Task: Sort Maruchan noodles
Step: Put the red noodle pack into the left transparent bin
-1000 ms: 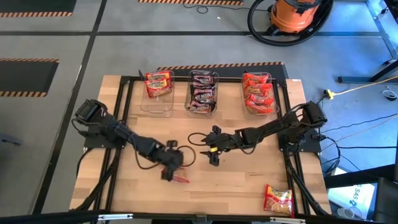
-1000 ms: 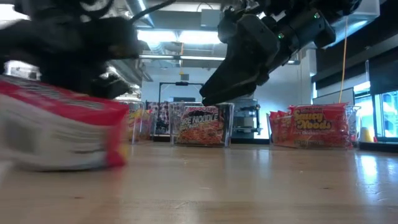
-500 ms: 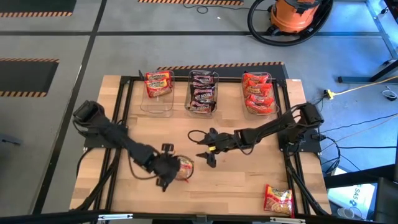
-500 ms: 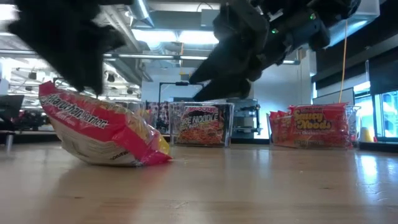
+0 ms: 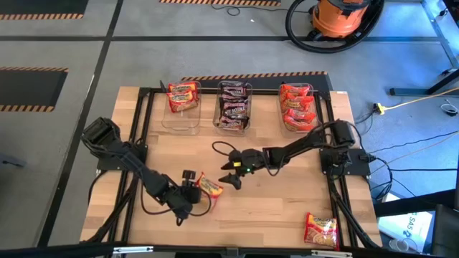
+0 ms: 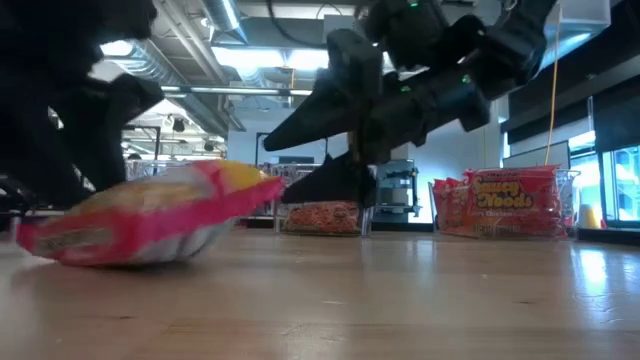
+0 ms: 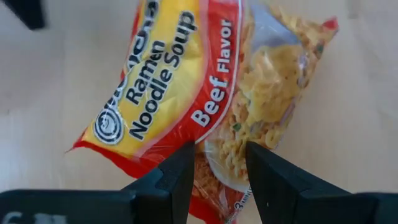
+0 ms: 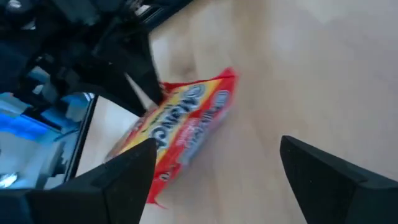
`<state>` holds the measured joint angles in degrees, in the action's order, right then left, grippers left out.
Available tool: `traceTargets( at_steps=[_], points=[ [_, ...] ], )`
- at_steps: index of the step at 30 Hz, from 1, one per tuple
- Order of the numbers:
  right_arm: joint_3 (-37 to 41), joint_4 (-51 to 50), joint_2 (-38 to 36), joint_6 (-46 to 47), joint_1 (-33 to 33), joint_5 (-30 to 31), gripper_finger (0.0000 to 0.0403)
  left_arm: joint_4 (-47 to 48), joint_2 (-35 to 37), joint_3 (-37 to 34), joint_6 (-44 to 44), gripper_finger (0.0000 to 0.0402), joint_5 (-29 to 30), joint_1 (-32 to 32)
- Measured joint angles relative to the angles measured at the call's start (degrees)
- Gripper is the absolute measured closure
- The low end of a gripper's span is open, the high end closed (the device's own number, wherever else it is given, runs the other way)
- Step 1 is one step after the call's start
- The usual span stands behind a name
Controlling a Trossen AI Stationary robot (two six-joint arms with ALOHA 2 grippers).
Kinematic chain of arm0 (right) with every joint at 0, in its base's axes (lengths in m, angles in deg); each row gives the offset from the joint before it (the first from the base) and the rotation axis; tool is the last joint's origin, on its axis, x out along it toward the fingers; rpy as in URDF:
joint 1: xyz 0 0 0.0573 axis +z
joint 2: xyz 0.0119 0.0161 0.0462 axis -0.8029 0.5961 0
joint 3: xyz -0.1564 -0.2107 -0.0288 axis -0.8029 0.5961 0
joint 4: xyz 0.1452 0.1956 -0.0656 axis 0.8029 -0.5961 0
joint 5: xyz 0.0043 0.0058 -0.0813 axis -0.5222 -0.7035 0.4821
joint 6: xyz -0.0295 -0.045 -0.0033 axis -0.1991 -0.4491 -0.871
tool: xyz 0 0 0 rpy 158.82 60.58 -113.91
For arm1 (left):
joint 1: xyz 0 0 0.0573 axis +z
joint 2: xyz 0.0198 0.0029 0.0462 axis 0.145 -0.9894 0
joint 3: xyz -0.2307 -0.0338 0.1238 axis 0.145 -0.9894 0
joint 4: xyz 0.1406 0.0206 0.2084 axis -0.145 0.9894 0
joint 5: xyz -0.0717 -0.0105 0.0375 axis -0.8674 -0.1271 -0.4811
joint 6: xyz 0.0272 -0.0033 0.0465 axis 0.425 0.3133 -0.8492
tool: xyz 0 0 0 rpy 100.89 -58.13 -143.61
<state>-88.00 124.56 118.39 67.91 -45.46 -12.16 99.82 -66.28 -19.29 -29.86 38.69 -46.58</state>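
Red-and-yellow beef packet (image 5: 209, 187) pinched in left gripper (image 5: 192, 193); right gripper (image 5: 231, 175) spread beside it. Three tubs (image 5: 233, 107) mostly filled; another packet (image 5: 320, 229) remains on the table (image 5: 280, 208).

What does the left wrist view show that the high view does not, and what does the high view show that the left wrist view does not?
Only the left wrist view shows the lettering on the held packet: "Ramen Noodle Soup" and "Beef Flavor".

Only the high view shows the three clear tubs at the table's far edge, the open right gripper beside the held packet, and a second packet near the front right corner.

Both show the left gripper shut on the red and yellow packet over the wooden table.
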Motion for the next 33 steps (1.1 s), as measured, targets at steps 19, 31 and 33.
traceTargets(
  at_steps=[19,31,33],
  points=[
    [-21.4,-24.4,8.1,3.6,-1.0,-17.6,0.01,-4.1,-0.1,-1.8,-1.3,0.0263,0.4,2.1],
    [-21.4,-25.0,10.1,10.7,-0.9,-16.1,0.01,-7.1,-0.1,-1.9,-2.6,0.0263,1.1,2.7],
    [-21.5,-24.4,10.1,10.5,-0.9,-14.5,0.01,-7.2,-0.1,-1.9,-2.6,0.0263,1.2,2.7]
  ],
)
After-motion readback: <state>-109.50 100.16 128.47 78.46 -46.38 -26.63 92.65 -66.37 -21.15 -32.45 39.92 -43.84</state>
